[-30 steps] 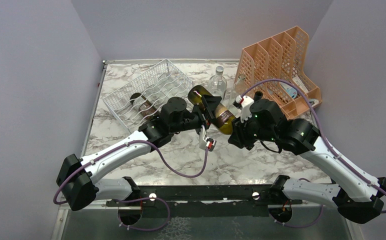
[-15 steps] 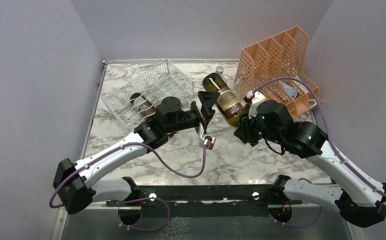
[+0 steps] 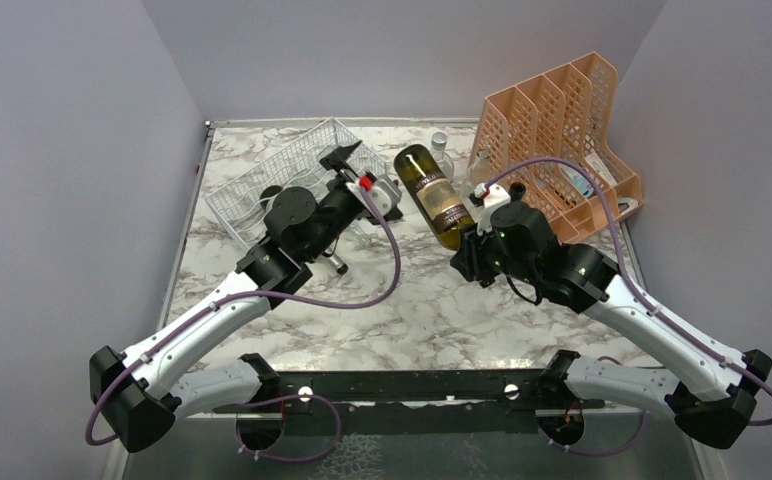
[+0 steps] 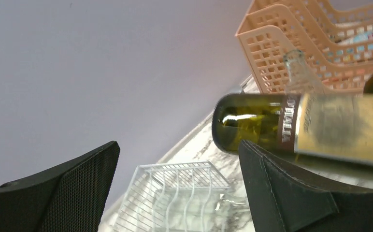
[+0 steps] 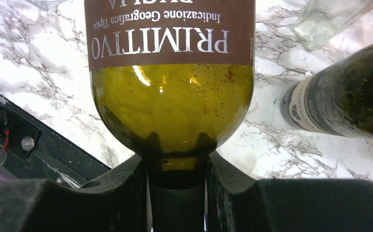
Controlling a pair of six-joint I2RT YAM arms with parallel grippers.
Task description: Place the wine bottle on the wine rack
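**Right gripper clamps wine bottle; left gripper gapes**

The right gripper's fingers pinch tight around the neck. The wine bottle's body juts out ahead of them, lifted off the table. The left gripper is spread wide and touches nothing. The wine rack sits below it, and the bottle hangs past its right finger.

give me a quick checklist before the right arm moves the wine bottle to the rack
1. Grip: right end effector shut on the wine bottle at its neck: ok.
2. Other side: left end effector open, apart from the bottle: ok.
3. Placement: bottle in the wine rack: not ok, it is held in the air beside it.
4. Free cradle: ok, the rack has empty slots in view past the left arm.
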